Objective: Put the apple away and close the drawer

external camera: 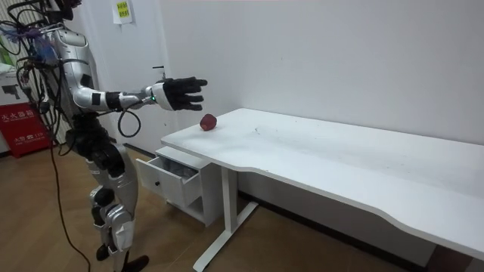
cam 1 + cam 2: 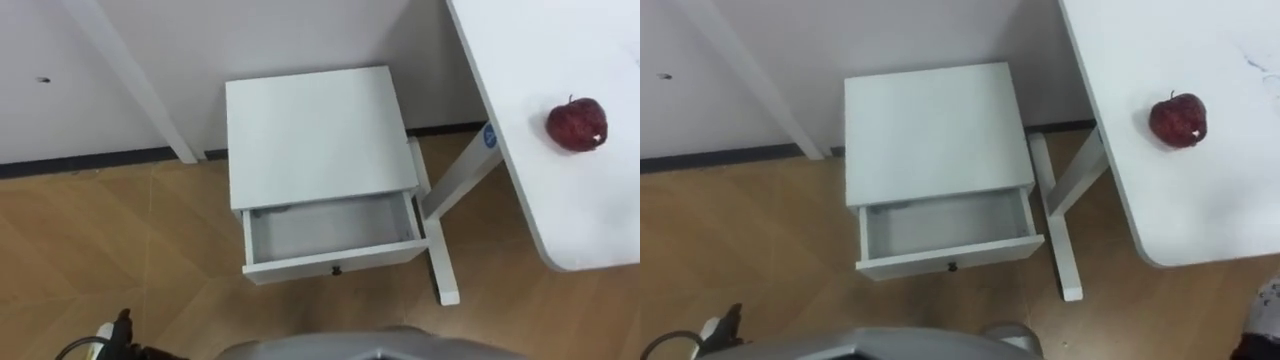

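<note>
Step in hand, as judged: reach for apple. Apple (image 2: 577, 124) lies untouched near the surface's (image 2: 540, 60) edge on the drawer side. Right robot hand (image 1: 180, 94) is released, fingers spread, in the air short of it. Drawer (image 2: 330, 228) stands open and empty. Next move calls for lowering onto the apple and grasping it.

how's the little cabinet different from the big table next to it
The cabinet is low and small with a square top; the table stands taller and is far larger. The cabinet's top is bare, while the table carries an apple. The cabinet has a drawer, pulled open and empty; the table shows none. Both are white.
</note>
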### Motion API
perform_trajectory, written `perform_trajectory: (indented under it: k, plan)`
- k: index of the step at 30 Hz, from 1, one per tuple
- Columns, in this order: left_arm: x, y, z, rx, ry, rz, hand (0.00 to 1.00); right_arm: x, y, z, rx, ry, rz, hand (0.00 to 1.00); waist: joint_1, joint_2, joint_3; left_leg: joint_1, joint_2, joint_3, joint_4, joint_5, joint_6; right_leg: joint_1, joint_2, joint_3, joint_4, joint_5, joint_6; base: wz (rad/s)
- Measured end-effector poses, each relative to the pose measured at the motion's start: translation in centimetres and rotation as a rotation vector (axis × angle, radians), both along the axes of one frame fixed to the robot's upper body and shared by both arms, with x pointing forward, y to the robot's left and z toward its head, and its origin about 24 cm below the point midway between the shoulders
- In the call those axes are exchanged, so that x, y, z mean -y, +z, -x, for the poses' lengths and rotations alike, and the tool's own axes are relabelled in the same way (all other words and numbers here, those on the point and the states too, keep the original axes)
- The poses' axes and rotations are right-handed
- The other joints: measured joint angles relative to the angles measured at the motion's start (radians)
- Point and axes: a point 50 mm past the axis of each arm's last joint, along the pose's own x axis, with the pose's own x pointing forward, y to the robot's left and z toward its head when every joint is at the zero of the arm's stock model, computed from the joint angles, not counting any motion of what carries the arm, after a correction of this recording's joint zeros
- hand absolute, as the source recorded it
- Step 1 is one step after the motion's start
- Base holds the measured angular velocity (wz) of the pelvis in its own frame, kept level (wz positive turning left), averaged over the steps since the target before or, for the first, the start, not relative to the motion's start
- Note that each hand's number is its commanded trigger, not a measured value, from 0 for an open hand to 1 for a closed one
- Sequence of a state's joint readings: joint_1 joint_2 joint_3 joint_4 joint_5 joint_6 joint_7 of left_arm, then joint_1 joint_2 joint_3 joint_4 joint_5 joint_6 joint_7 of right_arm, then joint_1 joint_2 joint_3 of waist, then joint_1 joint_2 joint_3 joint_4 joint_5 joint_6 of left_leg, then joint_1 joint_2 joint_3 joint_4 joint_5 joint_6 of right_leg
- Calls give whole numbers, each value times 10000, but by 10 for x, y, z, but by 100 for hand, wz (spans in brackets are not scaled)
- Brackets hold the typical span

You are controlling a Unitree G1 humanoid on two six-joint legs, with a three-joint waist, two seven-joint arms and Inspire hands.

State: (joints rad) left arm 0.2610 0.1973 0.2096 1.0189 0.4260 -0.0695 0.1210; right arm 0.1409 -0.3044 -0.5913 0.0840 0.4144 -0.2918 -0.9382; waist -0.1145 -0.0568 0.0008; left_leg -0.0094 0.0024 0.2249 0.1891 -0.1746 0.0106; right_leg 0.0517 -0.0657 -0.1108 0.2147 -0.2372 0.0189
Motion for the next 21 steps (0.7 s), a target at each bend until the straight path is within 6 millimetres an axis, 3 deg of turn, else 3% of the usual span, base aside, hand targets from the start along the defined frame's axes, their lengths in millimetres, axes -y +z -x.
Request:
perform_trajectory:
  k: [4, 8, 13, 21]
  plan:
    - [3, -1, -1, -128, -237, 284, 0, -12, -11, -19, -1496, 1854, 409, 0, 244, -100, 19, 72, -15, -55, -14, 1, -1, 96, -3, -1, -49, 1, 0, 0]
    - [3, -2, 3, -372, -234, 264, 0, -19, -20, -33, -2414, 3261, 494, 0, 430, -286, 86, 152, -12, -89, -10, 1, -2, 229, -5, -48, -117, 5, -6, 3]
    - [4, -3, 9, -676, -407, 408, 0, -30, -23, -48, -2923, 4779, 676, 0, 453, -381, 122, 221, -14, -104, 0, 1, -3, 316, -6, -63, -121, 5, -6, 0]
    - [4, -3, 8, -752, -462, 570, 0, -41, -26, -58, -4167, 6381, 1601, 0, 554, -367, 62, 223, -12, -110, 46, 0, -2, 343, -14, -107, -108, 9, -8, 0]
